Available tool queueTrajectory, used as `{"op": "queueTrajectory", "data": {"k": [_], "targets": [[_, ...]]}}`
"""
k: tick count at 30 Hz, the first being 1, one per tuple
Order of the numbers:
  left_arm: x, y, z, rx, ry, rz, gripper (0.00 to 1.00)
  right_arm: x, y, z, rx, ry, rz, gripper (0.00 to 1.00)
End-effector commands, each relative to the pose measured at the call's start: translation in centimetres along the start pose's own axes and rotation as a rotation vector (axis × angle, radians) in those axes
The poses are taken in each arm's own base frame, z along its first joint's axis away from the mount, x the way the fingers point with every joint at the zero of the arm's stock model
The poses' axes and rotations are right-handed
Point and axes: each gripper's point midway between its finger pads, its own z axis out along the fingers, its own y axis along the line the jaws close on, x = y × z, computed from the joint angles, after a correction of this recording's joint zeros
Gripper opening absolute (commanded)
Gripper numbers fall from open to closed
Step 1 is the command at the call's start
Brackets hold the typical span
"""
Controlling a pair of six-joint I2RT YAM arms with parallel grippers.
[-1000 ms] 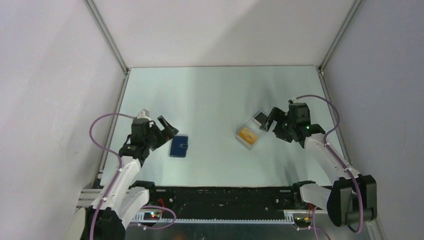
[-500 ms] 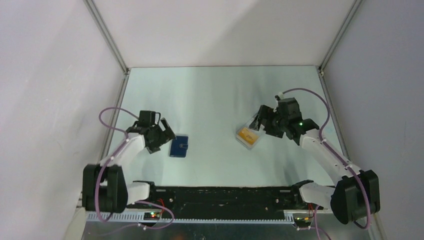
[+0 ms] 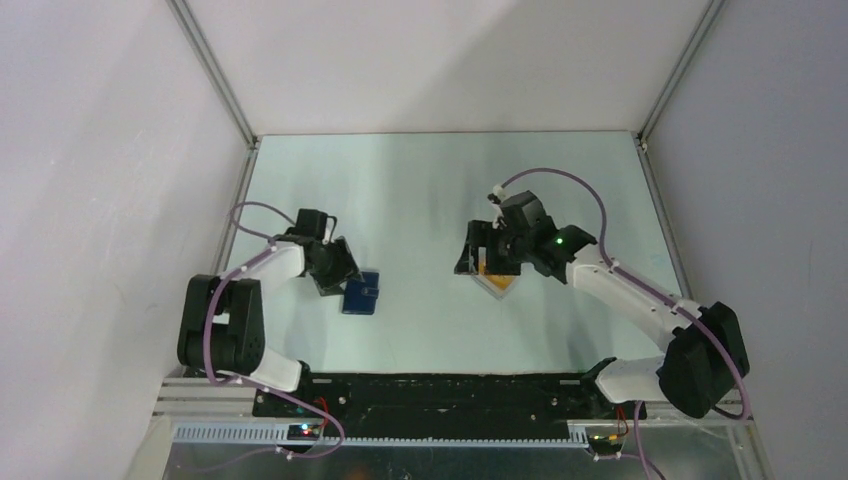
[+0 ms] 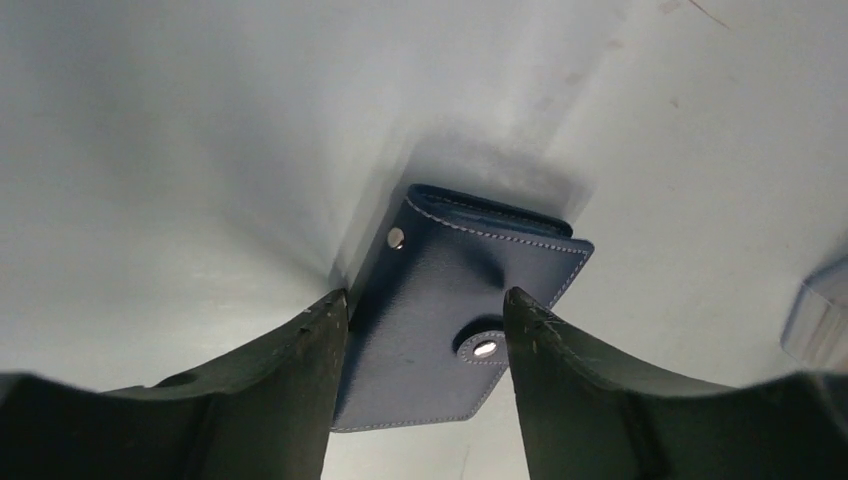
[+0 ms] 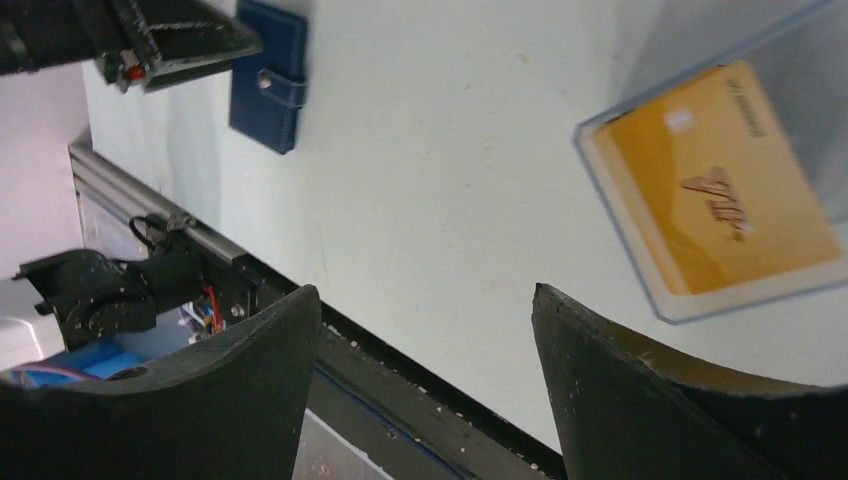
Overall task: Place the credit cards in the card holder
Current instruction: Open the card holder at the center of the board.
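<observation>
Left gripper: spread wide, gripping nothing.
Card holder: snapped shut, flat on the table, lying between the two left fingers with its near end in the gap; contact with either tip unclear.
Right gripper: spread wide, empty.
Credit cards: orange, inside the clear case, beyond the right fingertips, off to one side, outside the gap.

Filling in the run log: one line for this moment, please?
left gripper: open over card holder | right gripper: open near clear case | credit cards: in case
</observation>
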Motion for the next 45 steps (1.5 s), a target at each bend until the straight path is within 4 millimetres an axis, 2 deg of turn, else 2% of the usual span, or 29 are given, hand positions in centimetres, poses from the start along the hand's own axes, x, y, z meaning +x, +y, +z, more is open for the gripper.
{"op": "queueTrajectory", "data": {"k": [1, 4, 7, 10, 15, 18, 24, 30, 33, 38, 41, 43, 45], "targets": [[3.1, -2.9, 1.2, 0.073, 0.097, 0.031, 0.62, 0.2, 3.2, 1.0, -0.07, 0.038, -0.036, 0.79], [4.3, -4.3, 1.4, 0.108, 0.118, 0.014, 0.56, 0.8, 4.3, 1.8, -0.081, 0.074, -0.056, 0.75], [5.4, -5.8, 1.6, 0.147, 0.135, -0.026, 0.52, 1.5, 4.2, 2.8, -0.046, 0.12, -0.077, 0.7], [6.3, -7.4, 2.0, 0.169, 0.147, -0.028, 0.52, 2.0, 3.1, 3.6, 0.016, 0.149, -0.106, 0.68], [7.4, -9.9, 2.9, 0.191, 0.162, -0.034, 0.48, 1.5, 0.9, 4.0, 0.113, 0.134, -0.191, 0.67], [7.6, -10.8, 3.2, 0.209, 0.163, -0.037, 0.44, 1.0, 0.7, 4.2, 0.122, 0.125, -0.255, 0.67], [7.5, -10.1, 3.5, 0.188, 0.136, -0.03, 0.45, -0.2, 1.5, 5.7, 0.079, 0.101, -0.359, 0.64], [7.5, -8.7, 3.9, 0.169, 0.131, -0.063, 0.55, -0.3, 2.1, 9.0, 0.054, 0.117, -0.455, 0.58], [6.7, -8.7, 3.9, 0.213, 0.114, -0.091, 0.56, -0.5, 2.7, 10.0, 0.033, 0.106, -0.505, 0.57], [6.7, -8.6, 4.5, 0.226, 0.131, -0.098, 0.49, -0.1, 4.0, 11.7, -0.015, 0.106, -0.545, 0.55], [6.9, -7.6, 5.0, 0.187, 0.124, -0.1, 0.37, -0.1, 5.0, 12.4, -0.028, 0.107, -0.566, 0.55], [6.9, -7.0, 5.2, 0.165, 0.116, -0.106, 0.32, 0.0, 5.5, 13.1, -0.03, 0.114, -0.575, 0.55], [7.1, -6.8, 5.4, 0.154, 0.12, -0.108, 0.31, 0.3, 5.4, 13.9, -0.012, 0.128, -0.584, 0.54]]}}
